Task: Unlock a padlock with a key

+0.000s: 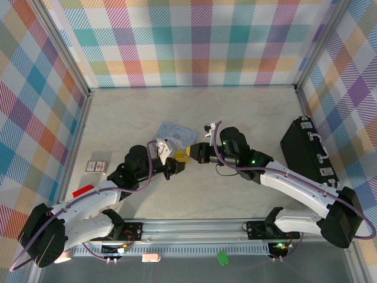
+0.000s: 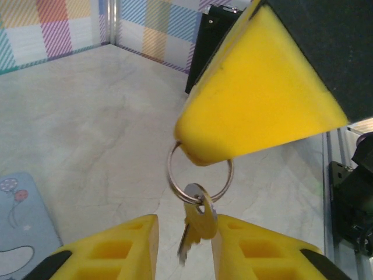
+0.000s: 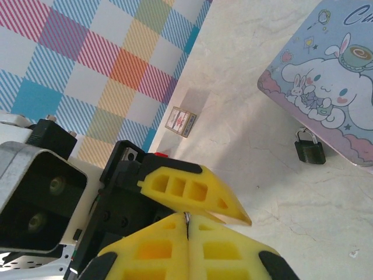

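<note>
The key [image 2: 198, 224] hangs from a metal ring [image 2: 201, 175]. My right gripper [image 2: 204, 153] is shut on the top of that ring, and a sliver of metal shows between its closed fingers [image 3: 175, 245]. My left gripper [image 2: 185, 226] is open, its yellow fingers [image 2: 125, 245] standing on either side of the dangling key blade. In the top view the two grippers meet, the left gripper [image 1: 178, 163] just below the right gripper [image 1: 190, 152]. The small dark padlock [image 3: 309, 149] with a pale shackle lies on the table at the edge of the cartoon tin [image 3: 326, 81].
The pale-blue tin [image 1: 175, 131] lies just behind the grippers. A big black case [image 1: 309, 150] stands at the right wall. A small card box [image 1: 97, 167] and a red object [image 1: 82, 191] lie at the left. Plaid walls enclose the marble table [image 1: 194, 106].
</note>
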{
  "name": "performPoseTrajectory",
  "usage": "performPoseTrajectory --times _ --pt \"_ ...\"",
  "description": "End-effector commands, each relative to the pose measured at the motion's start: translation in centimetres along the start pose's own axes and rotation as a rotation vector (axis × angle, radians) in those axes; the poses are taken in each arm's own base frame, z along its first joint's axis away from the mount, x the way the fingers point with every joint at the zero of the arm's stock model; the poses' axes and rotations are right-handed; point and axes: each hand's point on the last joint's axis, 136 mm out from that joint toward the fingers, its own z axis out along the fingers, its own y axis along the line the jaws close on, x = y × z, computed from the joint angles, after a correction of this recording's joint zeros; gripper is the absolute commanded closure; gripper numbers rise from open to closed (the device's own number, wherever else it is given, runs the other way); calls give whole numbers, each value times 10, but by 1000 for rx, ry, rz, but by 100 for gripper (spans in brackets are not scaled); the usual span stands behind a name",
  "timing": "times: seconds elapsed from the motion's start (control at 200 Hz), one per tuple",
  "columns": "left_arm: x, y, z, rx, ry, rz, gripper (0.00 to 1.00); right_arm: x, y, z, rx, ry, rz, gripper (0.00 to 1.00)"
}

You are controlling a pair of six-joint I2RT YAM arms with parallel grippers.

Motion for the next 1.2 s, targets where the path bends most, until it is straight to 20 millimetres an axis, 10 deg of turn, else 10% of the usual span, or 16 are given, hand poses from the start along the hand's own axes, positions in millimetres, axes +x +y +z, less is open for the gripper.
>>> performPoseTrajectory --times 0.0,0.25,0.535,0.75,1.195 --pt "-9 -11 2 54 -38 46 77 -12 20 -8 -58 -28 3 100" --pt "-10 -6 3 27 -31 47 98 -11 11 -10 -23 -41 20 100" --pt "-8 2 -2 -34 -6 49 100 -11 2 -13 36 -49 -7 100" --pt "11 21 0 -157 194 85 100 -17 -16 -28 179 -23 -103 46" --pt "43 41 51 -241 587 483 100 -8 -87 -63 222 -78 538 56"
